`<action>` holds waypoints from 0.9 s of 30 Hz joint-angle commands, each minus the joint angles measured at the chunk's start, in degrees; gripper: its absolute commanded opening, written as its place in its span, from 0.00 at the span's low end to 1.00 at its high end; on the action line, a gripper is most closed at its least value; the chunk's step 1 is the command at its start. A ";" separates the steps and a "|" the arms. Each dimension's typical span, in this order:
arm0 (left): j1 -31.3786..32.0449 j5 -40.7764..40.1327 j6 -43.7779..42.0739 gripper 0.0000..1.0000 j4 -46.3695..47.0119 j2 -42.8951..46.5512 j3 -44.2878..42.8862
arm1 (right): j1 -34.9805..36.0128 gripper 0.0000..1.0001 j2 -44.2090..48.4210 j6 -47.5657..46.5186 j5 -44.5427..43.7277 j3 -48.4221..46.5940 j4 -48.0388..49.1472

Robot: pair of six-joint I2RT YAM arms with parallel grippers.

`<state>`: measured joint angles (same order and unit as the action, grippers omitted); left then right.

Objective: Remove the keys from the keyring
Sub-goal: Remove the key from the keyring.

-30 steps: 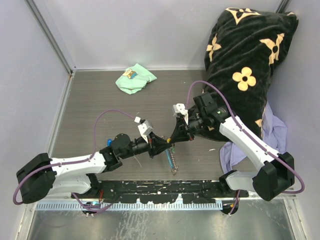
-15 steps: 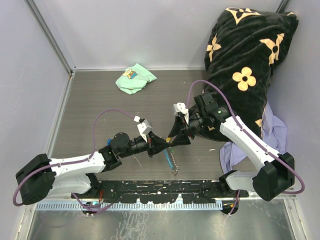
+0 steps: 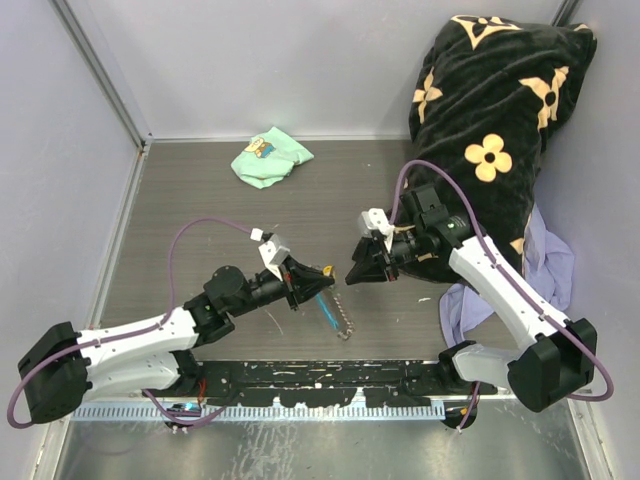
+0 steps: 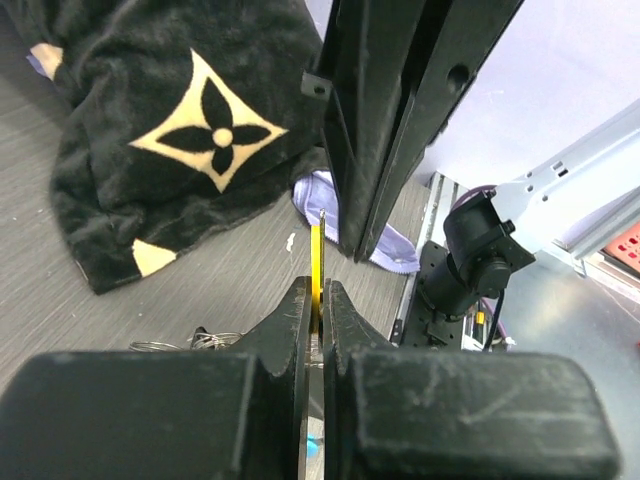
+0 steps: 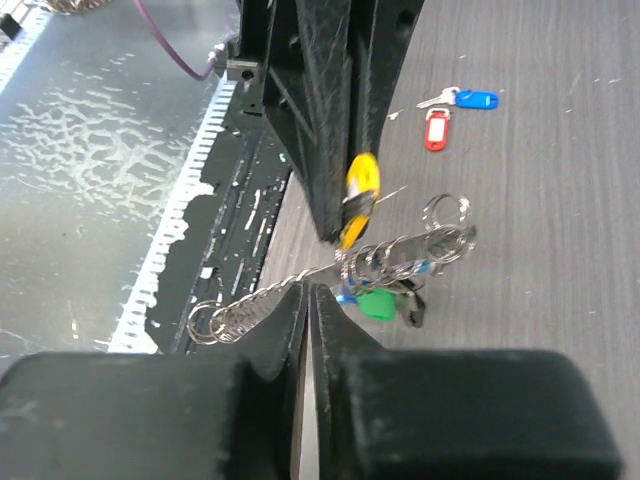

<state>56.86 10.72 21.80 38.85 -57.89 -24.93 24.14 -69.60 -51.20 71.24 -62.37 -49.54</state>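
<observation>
- Yellow-tagged key [image 5: 358, 195] was clamped edge-on in left gripper [image 4: 315, 287].
- Keyring [image 5: 440, 238] sat just past right gripper [image 5: 305, 290], chain [image 5: 262, 297] crosswise to it.
- Right jaws near-closed; hold on chain unclear.

The keyring [image 5: 405, 245] is bright, shiny metal. The keys [image 5: 372, 303] carry glossy plastic tags. The bench [image 5: 560, 220] is matt grey woodgrain. The left gripper [image 4: 315, 295] and right gripper [image 5: 306, 292] are scuffed matt black plastic. The blanket [image 3: 490, 100] is thick, black plush cloth.

keys [image 5: 385, 302] apparently between left gripper [image 3: 322, 275] and right gripper [image 3: 352, 278], cloth [image 3: 270, 158] behind
</observation>
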 commanded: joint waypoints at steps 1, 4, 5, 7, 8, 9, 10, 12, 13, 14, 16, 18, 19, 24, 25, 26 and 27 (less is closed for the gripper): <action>-0.29 -1.78 0.49 0.00 2.56 2.94 -2.33 | 0.30 0.06 0.51 -8.69 4.96 3.39 -1.37; -0.35 -1.30 0.84 0.00 1.97 3.39 -3.36 | 1.34 0.03 -0.14 -9.00 4.19 4.80 0.75; -0.28 -1.05 0.99 0.00 1.88 3.39 -3.69 | 1.81 0.03 -0.22 -8.86 3.65 5.10 1.36; -0.29 -0.55 1.28 0.00 1.76 3.31 -4.22 | 2.59 0.02 -0.33 -7.67 2.94 5.80 3.27; -0.31 -0.34 1.37 0.00 1.74 3.23 -4.46 | 2.80 0.02 -0.24 -6.89 2.60 6.18 4.41; -0.28 -0.16 1.54 0.00 1.72 3.08 -4.68 | 2.98 0.02 -0.23 -5.61 2.05 6.59 5.76; -0.28 0.08 1.64 0.00 1.78 3.00 -4.82 | 3.09 0.02 -0.11 -3.98 1.56 6.96 7.66; -0.35 0.66 2.04 0.00 1.87 2.66 -5.10 | 3.26 0.02 -0.14 -0.34 0.66 7.61 11.32; -0.35 1.01 2.24 0.00 2.07 2.47 -5.29 | 3.61 0.02 -0.22 0.44 0.30 7.88 12.07; -0.33 1.36 2.40 0.00 2.23 2.02 -5.44 | 3.86 0.03 -0.19 0.99 0.27 8.17 12.79; -0.29 1.92 2.69 0.00 2.62 1.47 -5.81 | 4.34 0.03 -0.22 2.72 -0.39 8.73 14.78; -0.34 2.58 2.93 0.00 2.78 1.10 -6.15 | 4.55 0.03 -0.18 5.13 -1.61 9.09 16.66; -0.35 2.89 3.04 0.00 2.77 0.97 -6.29 | 4.52 0.03 -0.16 5.89 -2.11 9.04 17.27; -0.33 3.51 3.38 0.00 2.89 0.63 -6.36 | 4.56 0.12 0.33 8.10 -2.63 8.92 18.64; -0.30 3.54 3.42 0.00 2.98 0.52 -6.36 | 4.52 0.15 0.34 8.46 -2.72 8.86 18.88; -0.34 3.60 3.50 0.00 3.10 0.42 -6.36 | 4.51 0.17 0.43 8.64 -2.86 8.80 18.99; -0.35 3.68 3.57 0.00 3.08 0.44 -6.41 | 4.51 0.19 0.43 8.95 -2.93 8.72 19.07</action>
<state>56.82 12.91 24.64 36.36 -57.84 -27.97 28.40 -70.04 -44.80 68.62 -53.01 -33.85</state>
